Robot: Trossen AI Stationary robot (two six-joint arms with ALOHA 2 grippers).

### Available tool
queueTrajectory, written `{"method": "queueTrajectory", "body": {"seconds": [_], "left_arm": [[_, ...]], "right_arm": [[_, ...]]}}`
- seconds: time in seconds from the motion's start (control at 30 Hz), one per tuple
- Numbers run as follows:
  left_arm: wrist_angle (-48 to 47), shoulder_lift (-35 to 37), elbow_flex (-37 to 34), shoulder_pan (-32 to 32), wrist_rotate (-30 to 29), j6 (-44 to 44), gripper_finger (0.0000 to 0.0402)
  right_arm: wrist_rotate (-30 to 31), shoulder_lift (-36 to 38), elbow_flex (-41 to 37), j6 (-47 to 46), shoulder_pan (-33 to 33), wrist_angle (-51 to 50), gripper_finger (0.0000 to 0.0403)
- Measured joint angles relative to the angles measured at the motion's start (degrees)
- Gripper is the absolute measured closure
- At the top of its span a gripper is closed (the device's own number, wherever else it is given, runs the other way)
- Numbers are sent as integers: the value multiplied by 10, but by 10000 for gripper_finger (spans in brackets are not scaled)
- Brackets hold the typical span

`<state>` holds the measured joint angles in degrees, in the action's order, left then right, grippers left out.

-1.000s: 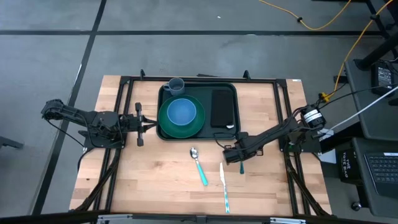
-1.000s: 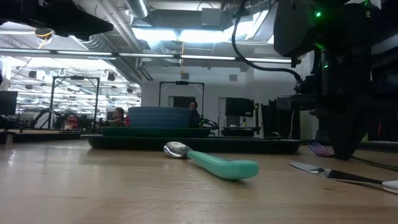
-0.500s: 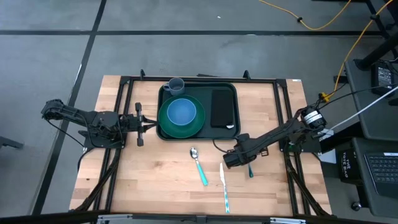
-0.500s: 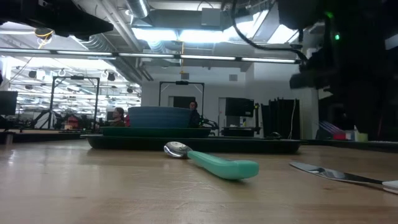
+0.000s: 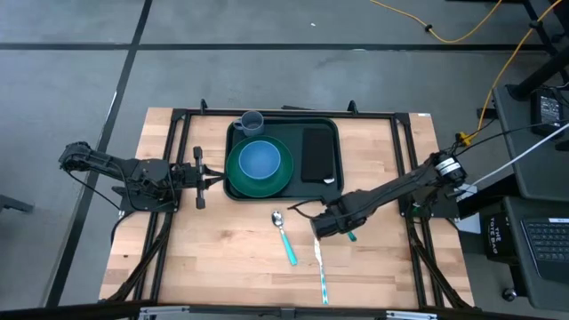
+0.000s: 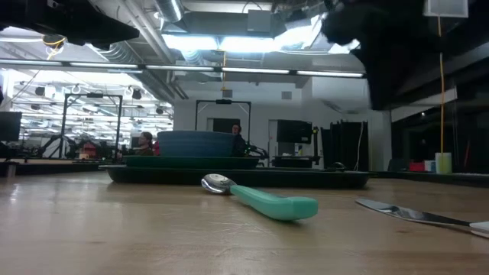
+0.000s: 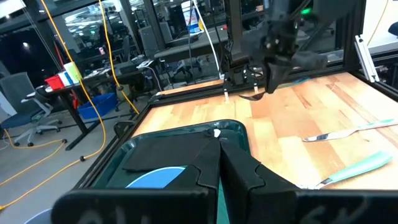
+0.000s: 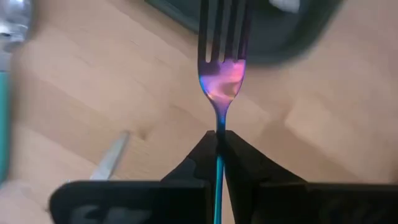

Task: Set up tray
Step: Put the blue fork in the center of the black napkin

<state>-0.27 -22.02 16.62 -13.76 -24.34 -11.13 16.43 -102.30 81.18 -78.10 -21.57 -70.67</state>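
Note:
The dark tray (image 5: 327, 185) lies at the table's far middle. On it are a green plate (image 5: 283, 182) with a blue bowl (image 5: 260, 160), a grey cup (image 5: 252, 122) and a black napkin (image 5: 316, 154). My right gripper (image 5: 316, 224) is near the tray's near right corner, raised off the table and shut on a fork (image 8: 221, 68) with a teal handle (image 5: 352, 236). My left gripper (image 5: 219, 178) waits shut by the tray's left rim (image 7: 124, 148). A teal-handled spoon (image 5: 284, 236) and a knife (image 5: 320, 267) lie flat on the wood. My right gripper pinches the fork's thin neck (image 8: 219, 121), just behind the head, between its two fingers (image 8: 242, 155). The fork lies along the fingers, tines (image 8: 222, 25) pointing ahead toward the tray's corner (image 8: 273, 43). It is lifted clear of the table, and the teal handle sticks out behind the gripper.
The spoon (image 6: 260, 200) and knife (image 6: 412, 215) lie near the table's near middle, just left of and below my right gripper. Black frame rails (image 5: 404, 160) run along the table's sides. Bare wood (image 5: 222, 258) spreads across the near left.
My right gripper has risen from the table with the fork and shifted a little toward the table's left. The fork, low by the table a second ago, is now lifted clear. In the low view the gripper has moved up to the upper right.

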Motion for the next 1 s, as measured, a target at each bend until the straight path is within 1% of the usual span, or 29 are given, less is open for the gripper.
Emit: {"method": "queueTrajectory", "body": {"seconds": [0.13, 0.23, 0.47, 0.6, 0.77, 0.87, 1.0], "left_arm": [[0, 0, 0, 0, 0, 1, 398], [0, 0, 0, 0, 0, 8, 398], [0, 0, 0, 0, 0, 14, 398], [0, 0, 0, 0, 0, 14, 398], [0, 0, 0, 0, 0, 14, 398], [0, 0, 0, 0, 0, 14, 398], [-7, 0, 0, 0, 0, 14, 398]], "right_arm": [[15, 0, 47, 100, 15, 0, 383], [47, 6, 72, 178, 27, 3, 378], [91, 52, 76, 296, 67, 29, 381], [123, 68, 76, 338, 82, 40, 383], [158, 68, 75, 396, 84, 70, 373], [161, 73, 52, 423, 84, 113, 376], [161, 89, 1, 424, 84, 159, 386]]}}
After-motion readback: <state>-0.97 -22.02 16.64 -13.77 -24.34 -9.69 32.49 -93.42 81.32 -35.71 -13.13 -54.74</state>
